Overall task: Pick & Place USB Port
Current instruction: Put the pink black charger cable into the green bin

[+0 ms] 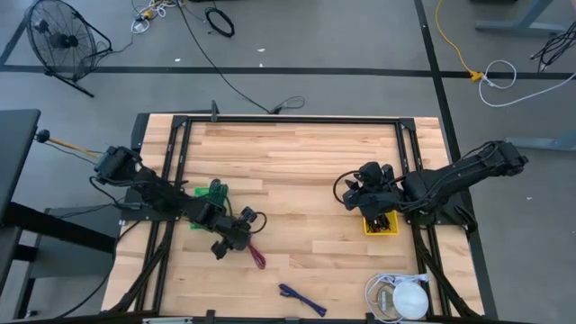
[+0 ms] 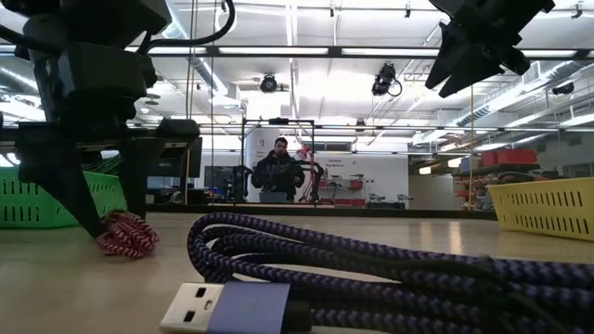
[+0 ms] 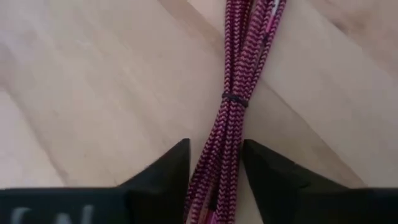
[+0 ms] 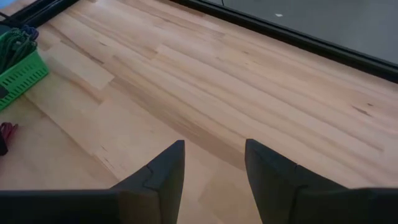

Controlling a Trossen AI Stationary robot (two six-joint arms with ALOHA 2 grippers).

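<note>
At about seven o'clock on the wooden table (image 1: 306, 180), the left gripper (image 1: 236, 236) is straddling a bundled red cable (image 3: 231, 118), its fingers (image 3: 163, 174) spread to either side; whether they are touching it is hard to tell. From above, only the cable's tail is showing. At four o'clock, the right gripper (image 4: 214, 171) is hanging parted over a partly hidden yellow bin (image 1: 382, 225). Across the table-level view, a purple USB cable (image 2: 371, 269) is filling the foreground.

The high view looks straight down on the whole worktop (image 1: 297, 180). The low view sits at worktop level, facing the room, close behind a purple cable (image 2: 390, 269). Each wrist view looks past its pincer; both high and left wrist views show the red cable (image 3: 236, 106).
</note>
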